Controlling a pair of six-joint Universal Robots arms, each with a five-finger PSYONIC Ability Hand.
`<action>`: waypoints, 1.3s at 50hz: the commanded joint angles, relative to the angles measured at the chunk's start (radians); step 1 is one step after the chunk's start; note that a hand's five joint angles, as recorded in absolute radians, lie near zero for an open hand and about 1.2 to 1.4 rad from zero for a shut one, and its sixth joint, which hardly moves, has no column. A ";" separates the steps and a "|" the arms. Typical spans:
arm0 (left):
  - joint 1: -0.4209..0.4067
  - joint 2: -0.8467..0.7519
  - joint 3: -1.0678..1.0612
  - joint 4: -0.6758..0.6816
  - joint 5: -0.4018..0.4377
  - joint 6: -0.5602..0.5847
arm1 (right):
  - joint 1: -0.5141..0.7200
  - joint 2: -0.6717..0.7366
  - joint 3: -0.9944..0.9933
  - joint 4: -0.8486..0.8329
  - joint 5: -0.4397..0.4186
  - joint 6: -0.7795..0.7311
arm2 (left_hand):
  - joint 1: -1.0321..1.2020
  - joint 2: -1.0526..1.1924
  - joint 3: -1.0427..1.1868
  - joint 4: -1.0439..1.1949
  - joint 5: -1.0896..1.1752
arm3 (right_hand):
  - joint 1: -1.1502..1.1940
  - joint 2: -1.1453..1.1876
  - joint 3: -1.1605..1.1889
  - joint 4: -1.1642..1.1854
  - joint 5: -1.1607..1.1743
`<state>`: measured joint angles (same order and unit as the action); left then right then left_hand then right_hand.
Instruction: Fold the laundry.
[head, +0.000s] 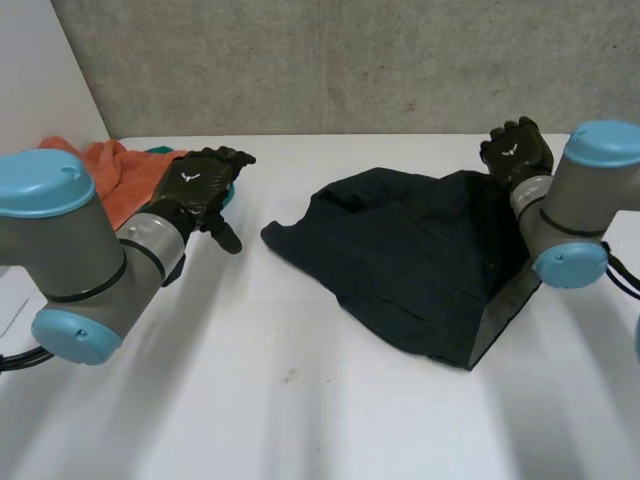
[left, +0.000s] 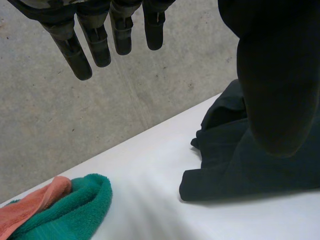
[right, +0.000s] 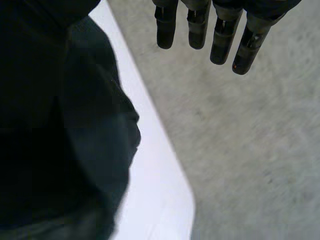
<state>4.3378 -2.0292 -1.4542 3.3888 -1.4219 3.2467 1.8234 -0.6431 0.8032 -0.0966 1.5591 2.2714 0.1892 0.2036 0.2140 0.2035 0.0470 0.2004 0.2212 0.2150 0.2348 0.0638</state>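
Both hands are slack, fingers straight, gripping nothing: left hand (head: 195, 185) well apart from the crumpled dark navy cloth garment (head: 420, 260), right hand (head: 515, 150) just beside its corner. Seems between grabs; next needs pinching an edge.

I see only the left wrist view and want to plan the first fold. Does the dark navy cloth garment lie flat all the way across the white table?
Observer: No. In the head view the dark navy cloth garment is flat on the white table at its left side. Its right side rises like a tent, up to the wrist of the right hand.
Operator: Is that hand gripping the cloth?
Observer: It doesn't look so. In the right wrist view its fingers are straight and bare, pointing past the table's edge. The cloth lies beside the palm, not between the fingers.
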 joint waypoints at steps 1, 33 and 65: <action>0.000 -0.066 0.067 0.000 0.000 0.007 | -0.007 -0.367 0.272 0.305 0.085 0.189 | 0.001 -0.014 -0.024 -0.013 -0.031 | -0.026 -0.047 -0.040 -0.060 -0.064; -0.024 -0.072 0.057 -0.005 -0.003 0.039 | 0.217 -0.524 0.958 -0.011 0.022 0.597 | -0.002 -0.016 -0.027 -0.016 -0.034 | 0.116 0.096 0.102 0.082 0.078; -0.075 -0.129 0.043 0.000 -0.006 0.039 | 0.281 -0.777 0.751 0.046 0.085 0.424 | -0.002 -0.016 -0.027 -0.016 -0.034 | 1.196 1.175 1.181 1.161 1.158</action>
<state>4.3007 -2.1149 -1.4137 3.3882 -1.4230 3.2858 2.0622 -1.3630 1.6438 -0.1772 1.6849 2.7104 0.1892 0.2036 0.2140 0.2036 0.0364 0.9829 1.1769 1.1764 1.1891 0.9779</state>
